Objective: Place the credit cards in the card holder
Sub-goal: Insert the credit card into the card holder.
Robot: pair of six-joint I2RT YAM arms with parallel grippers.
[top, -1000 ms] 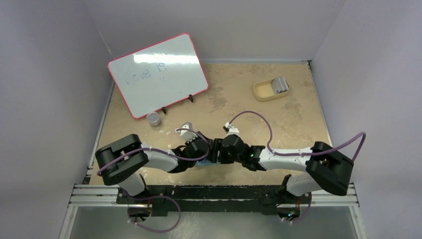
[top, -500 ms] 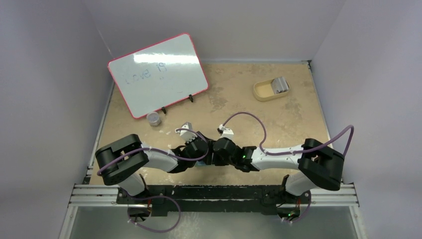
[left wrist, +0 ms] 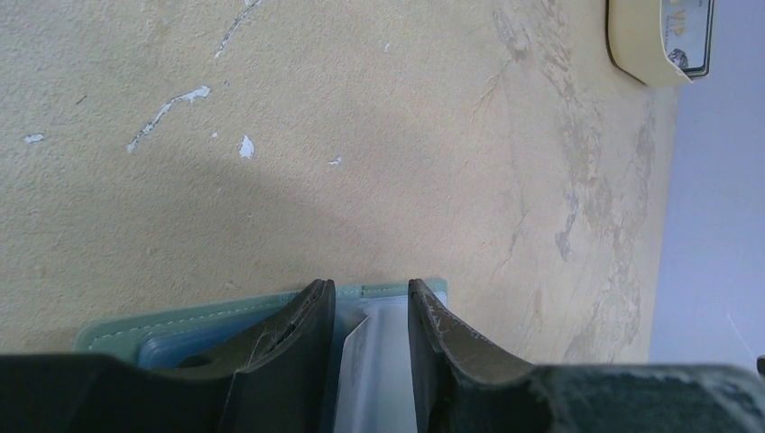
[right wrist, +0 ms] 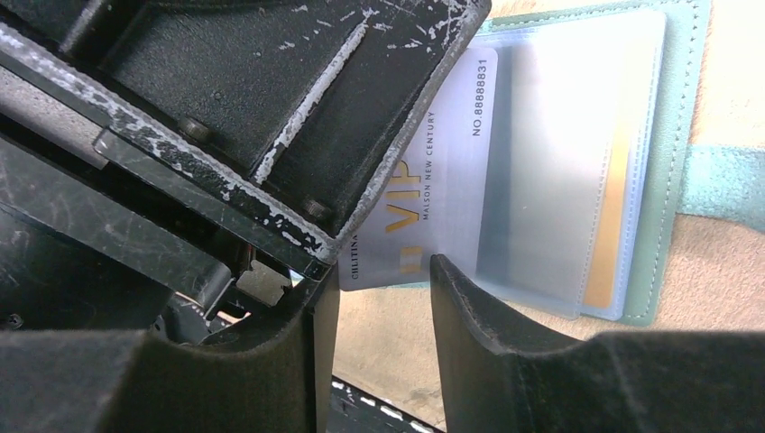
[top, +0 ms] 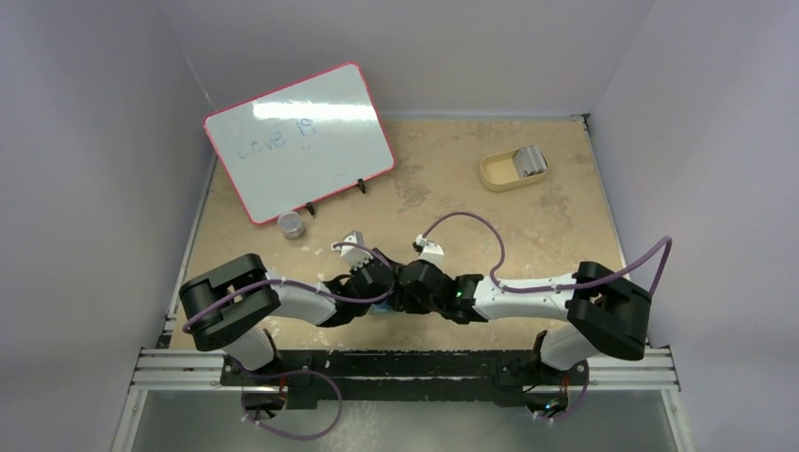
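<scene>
The card holder [right wrist: 681, 135] lies open on the table, grey-green rim and clear light blue pockets up; from above only a blue sliver of the card holder [top: 381, 310] shows under the two wrists. A gold card [right wrist: 613, 198] sits in a pocket. A silver VIP card [right wrist: 442, 171] is partly slid into a pocket, its printed end sticking out. My left gripper [left wrist: 368, 289] is open, its fingers straddling this pale card [left wrist: 379, 370] over the holder. Open too, my right gripper [right wrist: 379, 352] is closing on the card's free edge, which reaches in between its fingers.
A tan tray [top: 501, 175] at the back right holds another card [top: 532, 161]; the same tray [left wrist: 642, 45] shows in the left wrist view. A red-framed whiteboard [top: 300, 137] stands back left, with a small metal cylinder [top: 293, 224] in front of it.
The right arm slid left, bringing its gripper closer to the left one over the card holder. The left arm stayed put.
</scene>
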